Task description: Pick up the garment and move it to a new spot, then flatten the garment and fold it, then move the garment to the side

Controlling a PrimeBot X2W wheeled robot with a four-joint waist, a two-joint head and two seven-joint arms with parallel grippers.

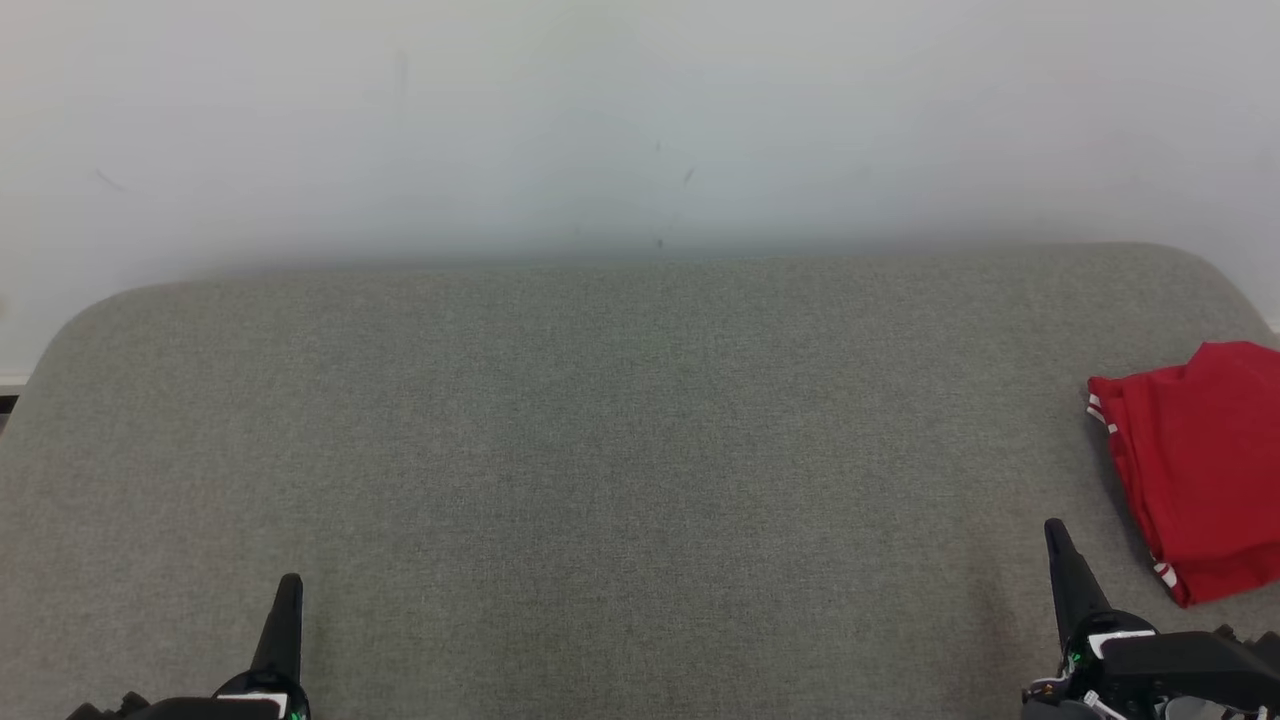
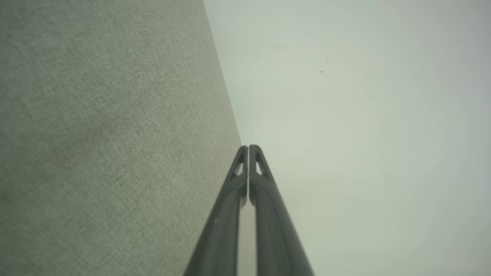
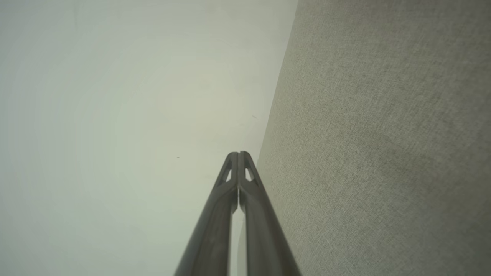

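A folded red garment (image 1: 1195, 465) with white stripe trim lies at the right edge of the grey cushioned surface (image 1: 620, 440), partly cut off by the frame. My right gripper (image 1: 1056, 530) stands shut at the lower right, just left of the garment and apart from it. At the lower left my left gripper (image 1: 291, 582) is shut with nothing in it. In the left wrist view the left gripper (image 2: 248, 146) has both fingers pressed together, and in the right wrist view the right gripper (image 3: 238, 153) shows the same, empty.
A pale wall (image 1: 640, 120) rises behind the grey surface's rounded far edge. The wide middle and left of the cushion are bare fabric. In the wrist views the grey surface (image 2: 107, 134) meets the wall (image 3: 115, 115).
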